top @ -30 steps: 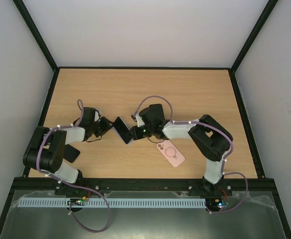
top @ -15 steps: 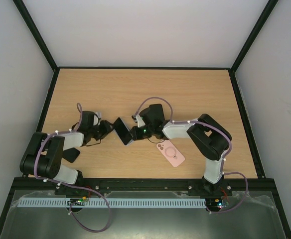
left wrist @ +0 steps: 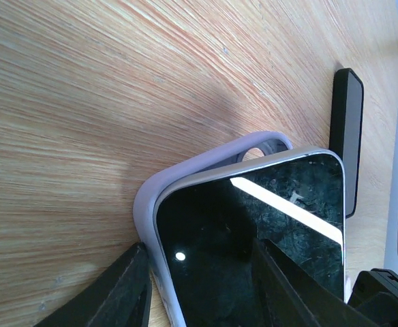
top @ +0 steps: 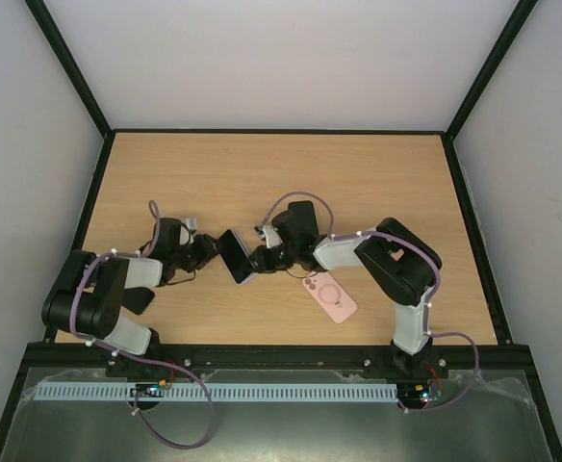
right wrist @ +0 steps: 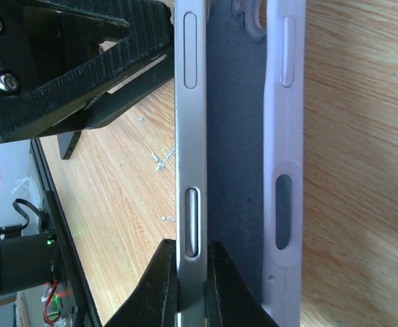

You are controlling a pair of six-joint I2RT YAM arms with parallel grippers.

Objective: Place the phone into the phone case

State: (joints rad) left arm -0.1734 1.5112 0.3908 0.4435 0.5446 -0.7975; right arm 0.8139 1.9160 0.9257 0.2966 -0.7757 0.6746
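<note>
Above the surface (top: pixel 377 183), right claw (right wrist: pixel 190 262) at three o'clock pinched the phone (top: pixel 235 255); left claw (left wrist: pixel 199 272), state unclear. Thin edge-pinch might slip, missing the case (left wrist: pixel 144 204).

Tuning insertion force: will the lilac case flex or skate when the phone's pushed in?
Likely flexes: the lilac case shows thin, matte, rubbery-looking walls with moulded buttons. Probably light, so it may skate on the smooth wooden table unless pinned.
</note>
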